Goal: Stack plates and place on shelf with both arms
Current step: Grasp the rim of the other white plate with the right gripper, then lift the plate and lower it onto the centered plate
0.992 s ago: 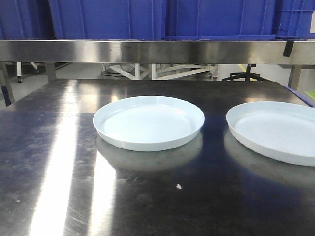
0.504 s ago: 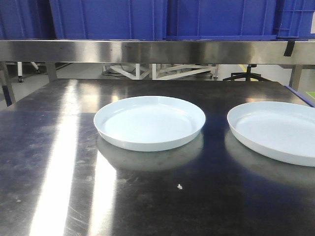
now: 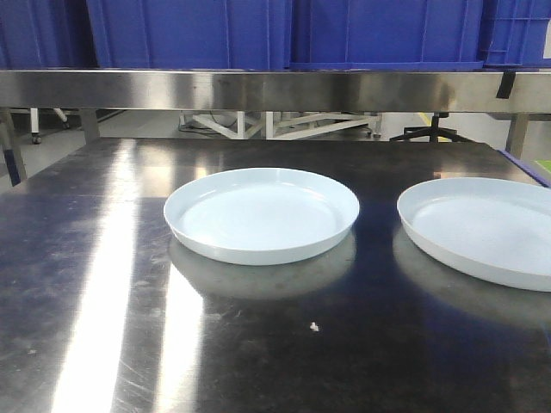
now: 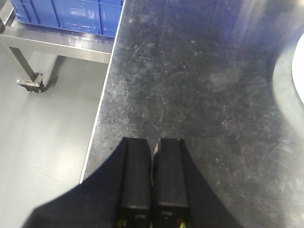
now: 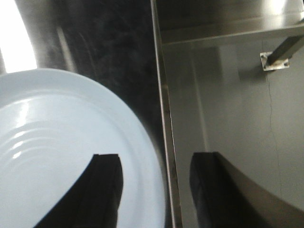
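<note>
Plates are not yet stacked: the middle plate (image 3: pixel 262 215) and the right plate (image 3: pixel 482 228) lie flat on the bench (image 3: pixel 86 258), apart, with a strip of dark steel between them. The shelf (image 3: pixel 258 89) with its blue crates (image 3: pixel 189 34) stands behind and above, carrying neither. Over the last second almost nothing has changed for you: both plates drift a hair to the right in the front view and then hold. They move together, which reads as a small shift of the camera and not a touch on either. No arm shows in that view. Your left pincer (image 4: pixel 155 142) is nearly closed, a narrow gap between its jaws, on nothing, over bare bench near its left edge. A pale sliver at the right border of the left wrist view is probably the middle plate's rim, so that arm is not at its plate. Your right pincer (image 5: pixel 156 161) is spread wide and empty, one finger over the right plate's well, the other past the bench edge above the floor (image 5: pixel 228 95), so the rim lies between the jaws; its height over the rim I cannot tell. Judge the task barely begun: the right side looks lined up for a rim grasp, and the bench edge just beside that plate leaves the outer finger little room.
</note>
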Controlling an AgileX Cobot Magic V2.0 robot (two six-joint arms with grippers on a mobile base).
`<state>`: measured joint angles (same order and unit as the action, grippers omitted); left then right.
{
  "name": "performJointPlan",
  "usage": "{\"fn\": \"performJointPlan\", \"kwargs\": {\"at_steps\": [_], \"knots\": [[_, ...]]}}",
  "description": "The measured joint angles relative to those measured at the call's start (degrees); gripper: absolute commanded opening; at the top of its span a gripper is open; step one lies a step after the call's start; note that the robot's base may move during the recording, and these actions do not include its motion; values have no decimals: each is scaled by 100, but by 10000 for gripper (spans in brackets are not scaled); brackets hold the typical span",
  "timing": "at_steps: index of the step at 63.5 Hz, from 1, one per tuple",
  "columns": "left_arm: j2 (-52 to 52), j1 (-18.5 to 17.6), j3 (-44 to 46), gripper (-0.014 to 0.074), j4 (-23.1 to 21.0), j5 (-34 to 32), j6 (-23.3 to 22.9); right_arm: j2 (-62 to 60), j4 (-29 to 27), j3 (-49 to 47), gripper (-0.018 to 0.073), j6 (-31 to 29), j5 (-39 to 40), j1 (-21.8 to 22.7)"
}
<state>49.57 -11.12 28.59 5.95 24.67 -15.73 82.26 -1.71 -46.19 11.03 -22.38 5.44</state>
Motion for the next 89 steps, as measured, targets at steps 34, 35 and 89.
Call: {"fn": "performJointPlan", "kwargs": {"at_steps": [34, 35, 89], "knots": [[0, 0, 0, 86, 0, 0, 0, 700, 4, -247, 53, -14, 183, 59], [0, 0, 0, 86, 0, 0, 0, 686, 37, -277, 50, -14, 136, 59], [0, 0, 0, 86, 0, 0, 0, 751, 282, -2692, 59, -14, -737, -2857]]}}
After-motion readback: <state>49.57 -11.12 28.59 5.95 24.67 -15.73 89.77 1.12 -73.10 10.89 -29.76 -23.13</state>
